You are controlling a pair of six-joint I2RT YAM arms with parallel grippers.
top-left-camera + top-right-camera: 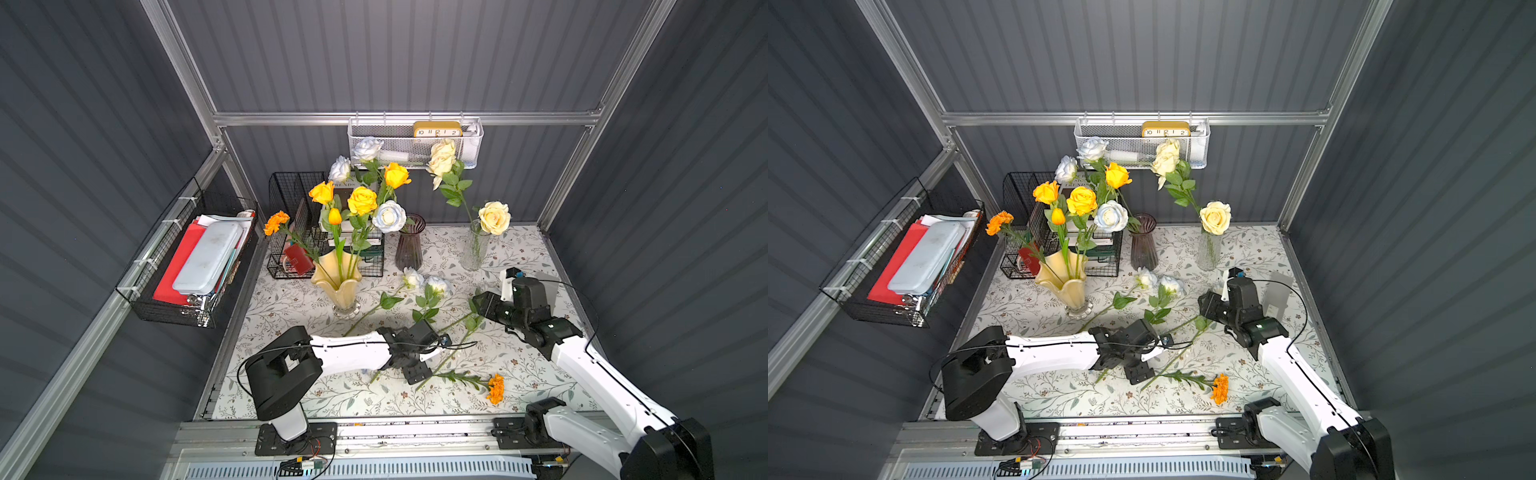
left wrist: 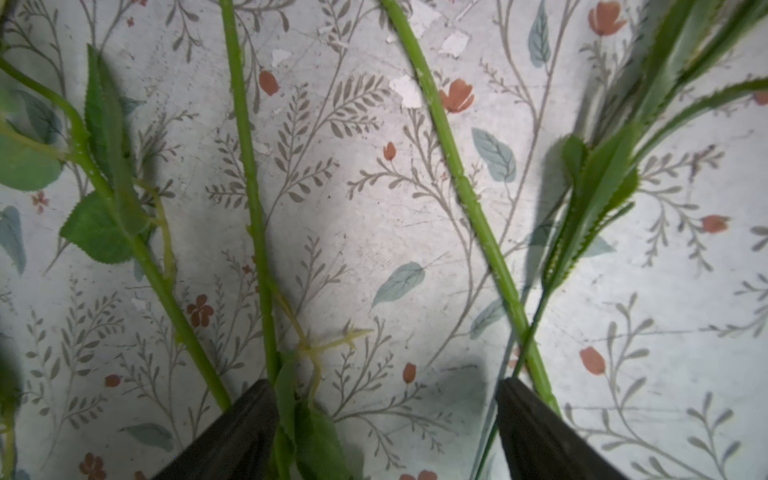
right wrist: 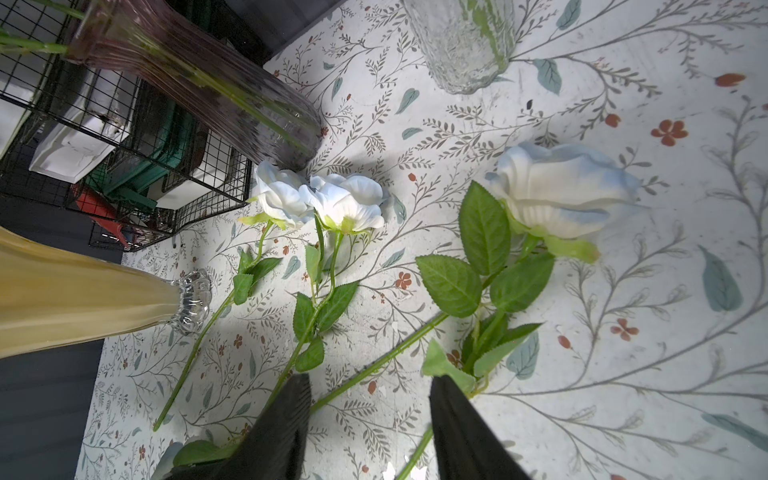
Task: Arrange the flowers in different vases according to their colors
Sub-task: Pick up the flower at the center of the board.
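Observation:
Bluish-white roses (image 1: 412, 277) (image 3: 345, 199) and an orange marigold (image 1: 496, 388) lie on the tablecloth, stems crossing mid-table. My left gripper (image 1: 428, 361) (image 2: 386, 399) hangs open over those stems, a leafy stem (image 2: 266, 291) by one finger. My right gripper (image 1: 482, 303) (image 3: 370, 395) is part open well above another rose (image 3: 557, 191), whose stem runs loose between the fingers. The creamy-yellow vase (image 1: 338, 282) holds yellow roses and a marigold. More bluish-white roses (image 1: 388, 216) stand in the purple vase (image 1: 409, 245), and cream roses (image 1: 494, 218) in the clear vase (image 1: 473, 249).
A black wire rack (image 1: 291, 199) with books stands at the back left beside the yellow vase. A wire basket (image 1: 187, 266) hangs on the left wall, a white mesh basket (image 1: 415, 143) on the rear wall. A frosted flat box (image 1: 544, 286) sits at the right edge.

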